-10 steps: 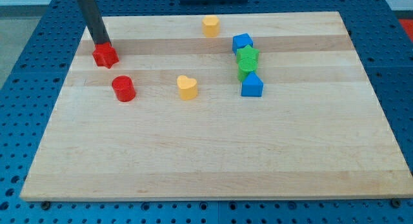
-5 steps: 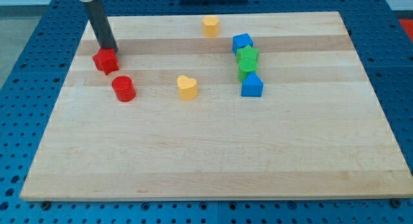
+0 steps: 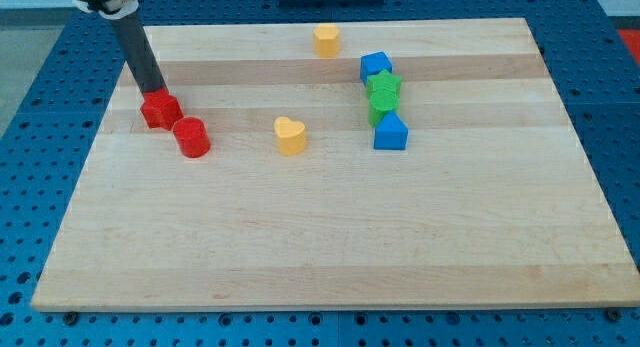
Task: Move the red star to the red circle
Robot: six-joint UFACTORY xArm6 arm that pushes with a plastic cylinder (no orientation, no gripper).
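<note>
The red star (image 3: 159, 110) lies near the board's left edge, touching or almost touching the red circle (image 3: 191, 137), which sits just below and to its right. My tip (image 3: 156, 90) rests against the star's upper side. The dark rod rises from there toward the view's top left.
A yellow heart (image 3: 290, 135) lies right of the red circle. A yellow block (image 3: 326, 39) sits near the top edge. A column at centre right holds a blue block (image 3: 376, 66), a green star (image 3: 383, 87), a green block (image 3: 381, 109) and a blue block (image 3: 390, 133).
My tip has pushed the red star down the view toward the red circle; the gap between them has closed. The rod now leans more toward the view's left. The other blocks have not moved.
</note>
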